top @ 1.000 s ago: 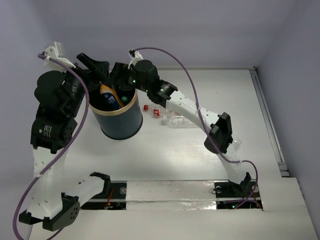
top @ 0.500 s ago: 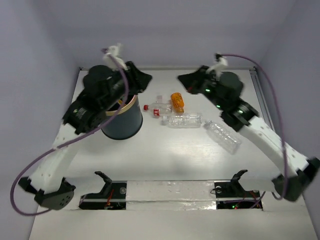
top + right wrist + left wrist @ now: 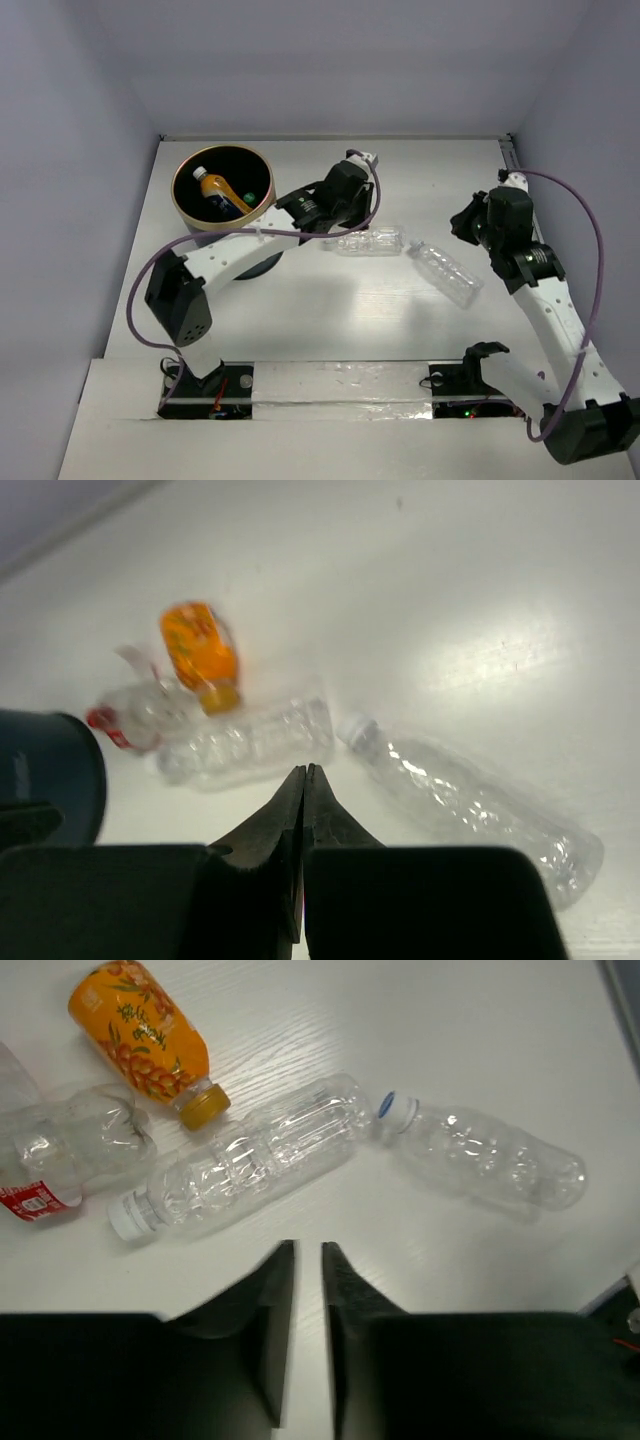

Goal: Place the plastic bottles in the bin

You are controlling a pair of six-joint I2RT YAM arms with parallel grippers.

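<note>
The bin (image 3: 262,208) stands at the back left. It holds an orange bottle with a dark blue label (image 3: 212,192) and something green (image 3: 249,196). On the table lie an orange bottle (image 3: 140,1035), a red-labelled clear bottle (image 3: 60,1155), a white-capped clear bottle (image 3: 250,1165) and a blue-capped clear bottle (image 3: 480,1155). My left gripper (image 3: 308,1250) hovers just short of the white-capped bottle, shut to a narrow slit with nothing in it. My right gripper (image 3: 304,770) is shut and empty, to the right of the bottles.
In the top view the left arm (image 3: 345,192) reaches across and covers the orange and red-labelled bottles. The table's right edge rail (image 3: 512,160) runs close behind the right arm (image 3: 505,225).
The left arm has left the bin and swung right over the bottles. The right arm has drawn back to the right side. Both grippers have closed.
</note>
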